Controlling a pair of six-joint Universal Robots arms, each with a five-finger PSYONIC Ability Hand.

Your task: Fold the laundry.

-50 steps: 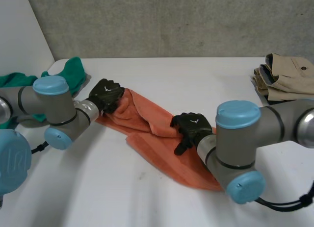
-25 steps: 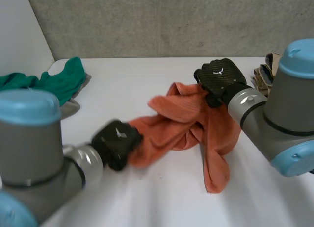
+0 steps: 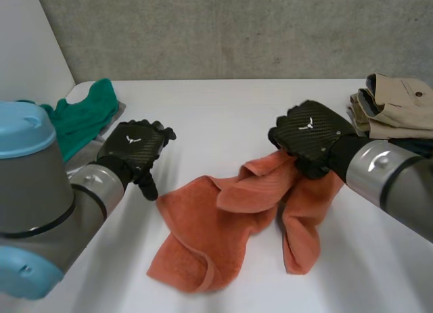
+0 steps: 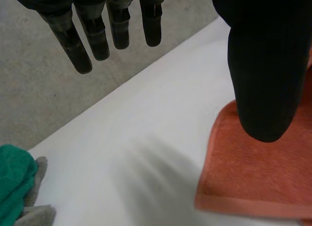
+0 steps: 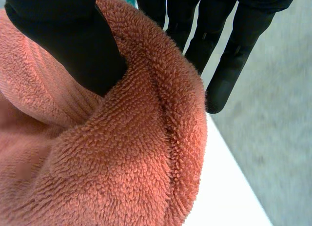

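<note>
An orange towel lies crumpled on the white table, its right part lifted. My right hand is shut on the towel's raised edge; in the right wrist view the thumb presses the terry cloth against the fingers. My left hand hovers open just left of the towel, holding nothing. In the left wrist view its fingers hang straight and the thumb stands above the towel's hemmed corner.
A green cloth lies over a grey cloth at the table's far left; both also show beside my left hand. Folded beige and dark clothes are stacked at the far right. The grey wall stands behind the table.
My left hand has let go of the towel and opened, moving up and left. The towel's left end has dropped flat onto the table. My right hand still holds its edge, higher up.
</note>
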